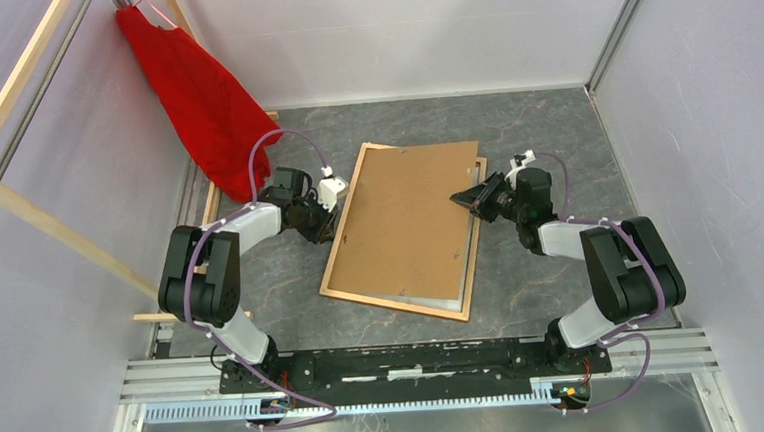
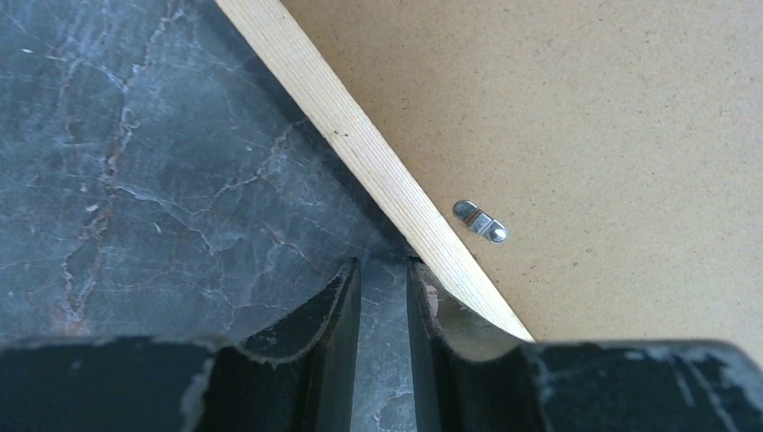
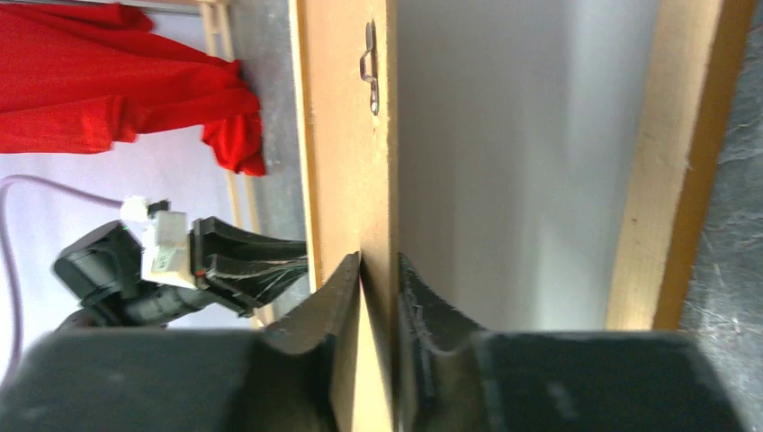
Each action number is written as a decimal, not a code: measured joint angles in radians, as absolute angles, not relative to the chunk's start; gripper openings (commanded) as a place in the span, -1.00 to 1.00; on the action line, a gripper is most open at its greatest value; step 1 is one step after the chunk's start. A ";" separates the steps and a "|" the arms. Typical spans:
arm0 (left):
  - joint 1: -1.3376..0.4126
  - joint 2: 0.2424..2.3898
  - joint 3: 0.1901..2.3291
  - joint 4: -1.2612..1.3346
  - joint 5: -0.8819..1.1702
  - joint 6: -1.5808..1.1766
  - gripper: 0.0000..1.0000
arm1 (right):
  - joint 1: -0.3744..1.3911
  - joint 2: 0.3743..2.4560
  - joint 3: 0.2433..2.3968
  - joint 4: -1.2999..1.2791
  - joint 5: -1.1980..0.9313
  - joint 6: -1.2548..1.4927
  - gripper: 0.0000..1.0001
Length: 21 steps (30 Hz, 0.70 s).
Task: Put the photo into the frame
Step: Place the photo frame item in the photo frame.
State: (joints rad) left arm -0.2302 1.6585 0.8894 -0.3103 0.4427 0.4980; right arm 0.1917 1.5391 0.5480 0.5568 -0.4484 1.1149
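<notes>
**Backing board half up, frame not closed yet**

Top view: the frame (image 1: 394,305) lies back-up in the middle of the table (image 1: 533,127), between the arms. The right claw (image 1: 467,199) pinches the right edge of the brown backing board (image 1: 408,214), which is tilted up off the frame.

Left wrist: the left claw (image 2: 384,270) is narrow and holds nothing, just beside the frame's left rail.

Right wrist: under the raised board a pale sheet (image 3: 504,180) sits inside the frame. Probably the photo face down, can't be sure.

Left to do, I reckon: drop the board, turn the clips (image 2: 480,221).
</notes>
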 measured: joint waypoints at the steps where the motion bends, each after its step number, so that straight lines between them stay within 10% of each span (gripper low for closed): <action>1: -0.230 1.654 0.886 -0.318 0.447 0.502 -0.35 | 0.196 1.540 0.561 0.529 -0.440 1.098 -0.29; 12: -0.232 1.639 0.886 -0.369 0.458 0.514 -0.37 | 0.242 1.541 0.715 0.191 -0.363 0.884 0.91; 21: -0.231 1.626 0.911 -0.374 0.454 0.515 -0.37 | 0.267 1.473 0.816 -0.084 -0.237 0.704 0.96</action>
